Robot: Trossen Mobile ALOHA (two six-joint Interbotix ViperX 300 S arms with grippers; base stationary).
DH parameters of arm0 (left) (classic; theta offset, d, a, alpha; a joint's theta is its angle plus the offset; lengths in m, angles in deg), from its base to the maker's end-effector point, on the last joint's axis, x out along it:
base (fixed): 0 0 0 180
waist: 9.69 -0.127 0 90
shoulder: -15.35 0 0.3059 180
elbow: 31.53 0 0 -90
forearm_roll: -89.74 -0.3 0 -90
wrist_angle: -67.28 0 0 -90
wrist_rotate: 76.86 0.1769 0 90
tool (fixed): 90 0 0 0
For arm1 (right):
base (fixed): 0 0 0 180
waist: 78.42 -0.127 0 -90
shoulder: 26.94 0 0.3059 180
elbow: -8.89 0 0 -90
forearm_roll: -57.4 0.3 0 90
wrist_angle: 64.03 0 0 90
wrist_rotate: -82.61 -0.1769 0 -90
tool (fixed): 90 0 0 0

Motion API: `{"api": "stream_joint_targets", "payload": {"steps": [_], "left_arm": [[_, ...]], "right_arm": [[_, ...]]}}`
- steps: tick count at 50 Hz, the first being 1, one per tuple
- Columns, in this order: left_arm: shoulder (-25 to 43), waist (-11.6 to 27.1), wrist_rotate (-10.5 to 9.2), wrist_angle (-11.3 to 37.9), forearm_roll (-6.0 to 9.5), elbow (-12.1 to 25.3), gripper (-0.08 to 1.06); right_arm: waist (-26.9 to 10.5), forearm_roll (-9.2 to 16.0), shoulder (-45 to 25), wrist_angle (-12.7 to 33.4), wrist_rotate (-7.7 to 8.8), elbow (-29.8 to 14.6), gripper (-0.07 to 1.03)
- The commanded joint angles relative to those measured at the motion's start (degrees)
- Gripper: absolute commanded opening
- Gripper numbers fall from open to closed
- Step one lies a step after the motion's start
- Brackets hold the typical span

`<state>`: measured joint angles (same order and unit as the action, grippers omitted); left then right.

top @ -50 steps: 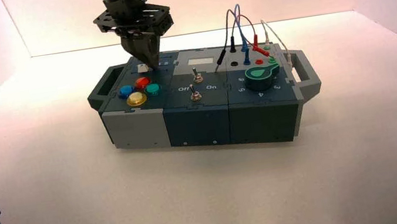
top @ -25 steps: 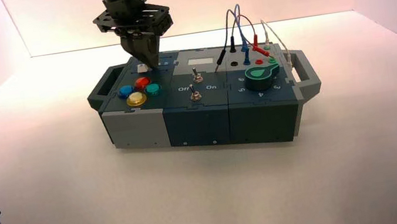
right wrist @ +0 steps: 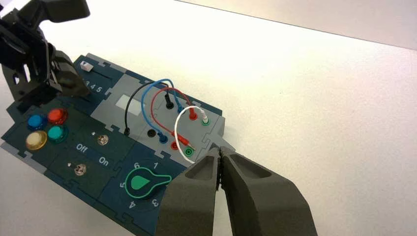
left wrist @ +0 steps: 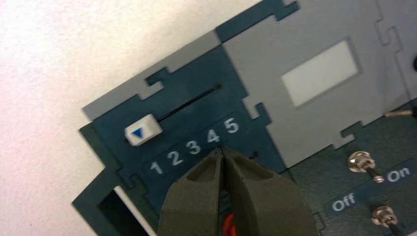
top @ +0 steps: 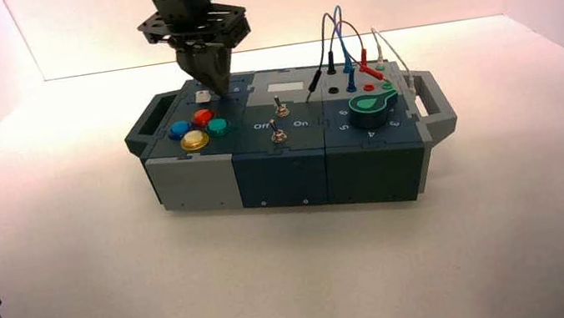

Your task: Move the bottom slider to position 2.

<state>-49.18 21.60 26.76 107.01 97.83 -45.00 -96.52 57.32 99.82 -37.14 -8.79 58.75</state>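
Your left gripper, tips together, hovers at the box's eleven o'clock, hiding the bottom slider's knob; its track end peeks out. Come down blind and you could overshoot 2. Your right gripper, closed, waits around two. Sockets hold wire plugs.

Red, blue, yellow and green buttons sit grouped near two metal toggle switches; a green knob, pointer outward, adjoins black, blue, red and white wires.
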Motion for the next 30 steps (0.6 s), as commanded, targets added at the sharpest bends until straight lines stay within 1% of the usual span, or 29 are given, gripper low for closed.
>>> {"api": "stream_joint_targets", "payload": {"steps": [1,6,12,16,18,23,30], "left_arm": [[-4.7,2.1,-0.53,1.8,0.26,2.0,-0.03],[-7.8,2.2,-1.14,2.9,0.26,1.4,-0.03],[-11.8,2.2,-1.32,4.3,0.18,-0.2,-0.03],[-14.4,2.2,-1.49,4.9,0.09,-1.8,-0.03],[-16.9,2.1,-1.76,5.4,-0.18,-3.3,-0.03],[-19.2,1.4,-1.85,5.9,-0.53,-5.6,-0.03],[-20.1,0.7,-1.85,6.0,-0.62,-8.2,-0.03]], "right_arm": [[0.2,0.1,-0.1,-0.2,-0.18,-1.2,-0.01],[0.2,0.1,-0.1,0.0,-0.18,-1.3,-0.01],[0.2,0.1,0.0,0.3,-0.18,-1.4,-0.01],[0.2,0.2,0.0,0.5,-0.18,-1.4,-0.01],[0.1,0.3,0.0,0.7,-0.18,-1.4,-0.01],[0.2,0.4,0.0,0.9,-0.09,-1.4,-0.01],[0.1,1.0,-0.1,1.0,-0.18,-1.4,-0.01]]}}
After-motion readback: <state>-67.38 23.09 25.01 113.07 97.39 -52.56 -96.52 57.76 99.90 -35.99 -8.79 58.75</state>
